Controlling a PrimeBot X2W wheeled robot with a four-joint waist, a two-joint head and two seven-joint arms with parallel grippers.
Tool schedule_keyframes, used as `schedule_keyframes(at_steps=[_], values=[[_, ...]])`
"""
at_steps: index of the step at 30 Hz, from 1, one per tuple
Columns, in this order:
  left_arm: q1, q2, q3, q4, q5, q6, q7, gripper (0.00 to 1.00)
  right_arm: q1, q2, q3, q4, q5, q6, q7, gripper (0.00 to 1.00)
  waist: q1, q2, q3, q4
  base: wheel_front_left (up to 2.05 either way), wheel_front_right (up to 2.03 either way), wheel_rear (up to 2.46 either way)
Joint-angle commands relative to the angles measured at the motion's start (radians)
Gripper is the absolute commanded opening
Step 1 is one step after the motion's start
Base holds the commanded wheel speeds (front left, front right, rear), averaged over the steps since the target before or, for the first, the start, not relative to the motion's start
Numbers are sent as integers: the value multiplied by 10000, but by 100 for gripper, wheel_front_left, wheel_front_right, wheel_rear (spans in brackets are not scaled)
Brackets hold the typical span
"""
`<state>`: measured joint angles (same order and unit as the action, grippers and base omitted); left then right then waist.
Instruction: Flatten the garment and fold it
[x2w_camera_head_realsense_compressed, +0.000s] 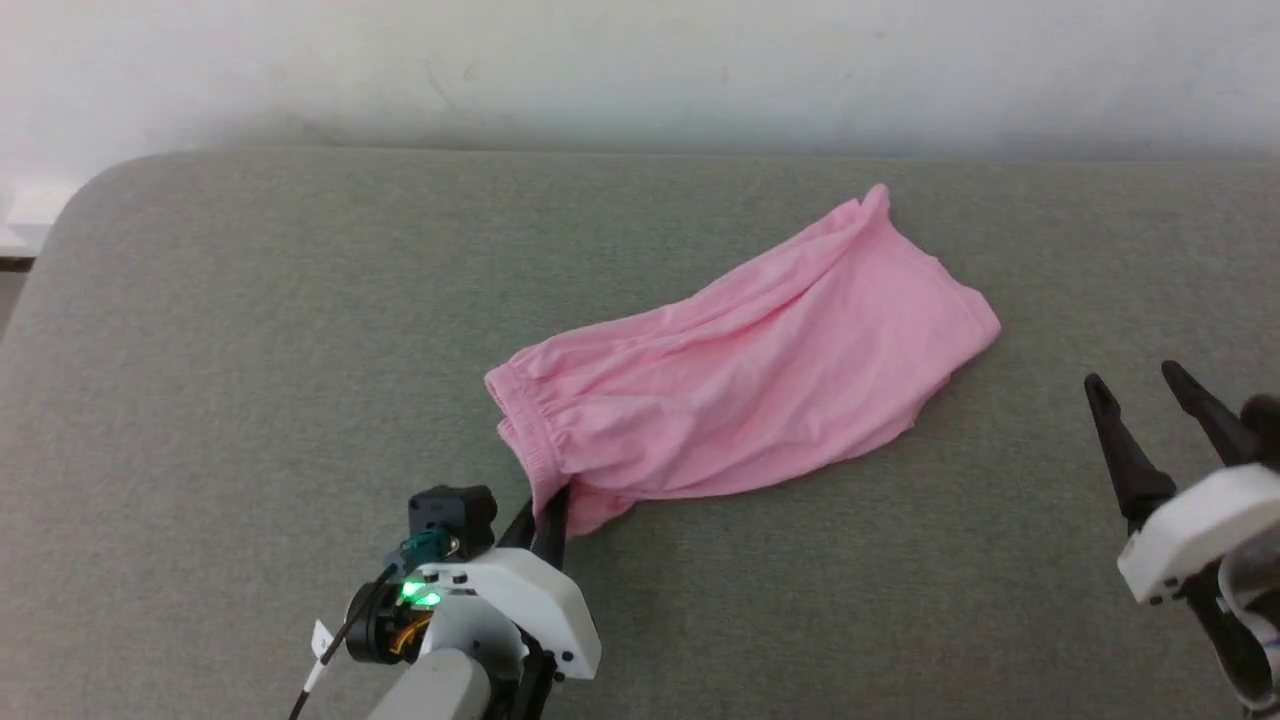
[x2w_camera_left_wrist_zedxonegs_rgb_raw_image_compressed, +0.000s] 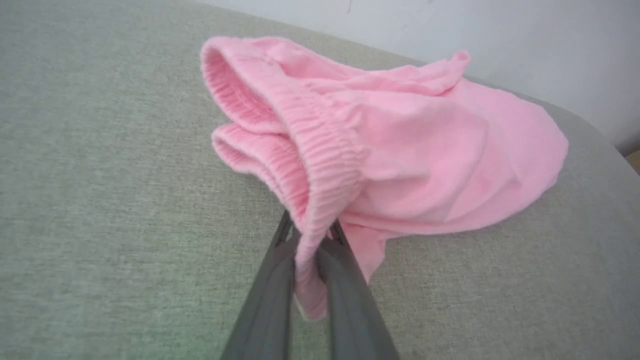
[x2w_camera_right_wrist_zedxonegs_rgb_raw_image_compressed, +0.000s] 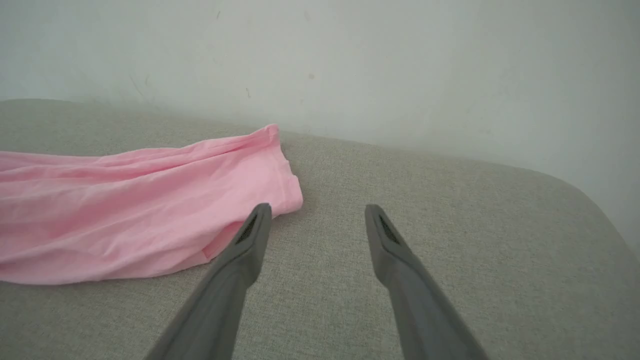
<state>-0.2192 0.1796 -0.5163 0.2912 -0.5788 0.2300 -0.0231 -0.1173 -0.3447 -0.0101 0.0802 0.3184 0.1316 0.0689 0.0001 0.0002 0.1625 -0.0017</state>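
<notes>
Pink garment (x2w_camera_head_realsense_compressed: 750, 380) lies on the grey padded surface (x2w_camera_head_realsense_compressed: 250, 350), roughly centre, running diagonally: gathered waistband (x2w_camera_head_realsense_compressed: 525, 420) at the near-left end, leg hems (x2w_camera_head_realsense_compressed: 930, 290) at the far-right end toward the wall (x2w_camera_head_realsense_compressed: 640, 70). It is not flat. There are long lengthwise creases and the layers are bunched and doubled over. The left claw (x2w_camera_head_realsense_compressed: 550, 500) is clamped on the near corner of the waistband. The left wrist view shows the elastic edge pinched between both fingers, with a bit of cloth hanging past them and the waistband opening gaping beyond. That corner is probably the pick because the elastic is the thickest, firmest edge to hold, and pulling from it would draw the thin fabric taut. The right claw (x2w_camera_head_realsense_compressed: 1132, 378) has its fingers spread apart and holds nothing. It hovers to the right of the garment, near the hem end but not touching; in the right wrist view one finger overlaps the hem corner, and I can't tell contact for sure, though it looks apart. Judgement: this is the flattening stage and no fold has been started. The right claw looks staged to take the hem so both ends can be tensioned. Risk: thin cloth could slip out, or a one-sided pull could just drag the whole piece.
</notes>
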Motion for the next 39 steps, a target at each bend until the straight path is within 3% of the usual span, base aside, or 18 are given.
schedule_keyframes(at_steps=[1, 7, 12, 21, 28, 29, 39], values=[[75, 46, 27, -76, 67, 14, -96, 0, -241, -17, 26, 45, 6, -9, 141, 100, -1, -2, -9, 377, 0, 0, 0], [23, -23, -248, -527, 228, -134, -317, 0, -1662, -127, 739, 1054, 423, -9, 2400, 100, -1, -2, 326, 1037, 0, 0, 0], [-135, -206, -526, -546, 354, -223, -387, 0, -3056, -56, 947, 2591, 283, -9, 3707, 100, -1, -2, 658, 1462, 0, 0, 0], [-540, -529, -957, -377, 535, -367, -460, 0, -4669, -90, 1260, 5120, -364, -9, 4738, 100, -1, -2, 1122, 2062, 0, 0, 0], [-796, -673, -1179, -213, 606, -446, -515, 0, -5008, -292, 2371, 6316, -255, -9, 5052, 100, -1, -2, 1280, 2279, 0, 0, 0], [-801, -683, -1191, -175, 596, -448, -522, 0, -5021, -325, 2521, 6426, -156, -9, 5062, 0, -1, -2, 1254, 2279, 0, 0, 0], [-527, -309, -1064, 82, 441, -511, -674, 0, -4654, -501, 2606, 6612, 1133, -9, 3984, 0, -1, -2, 321, 1793, 0, 0, 0]])
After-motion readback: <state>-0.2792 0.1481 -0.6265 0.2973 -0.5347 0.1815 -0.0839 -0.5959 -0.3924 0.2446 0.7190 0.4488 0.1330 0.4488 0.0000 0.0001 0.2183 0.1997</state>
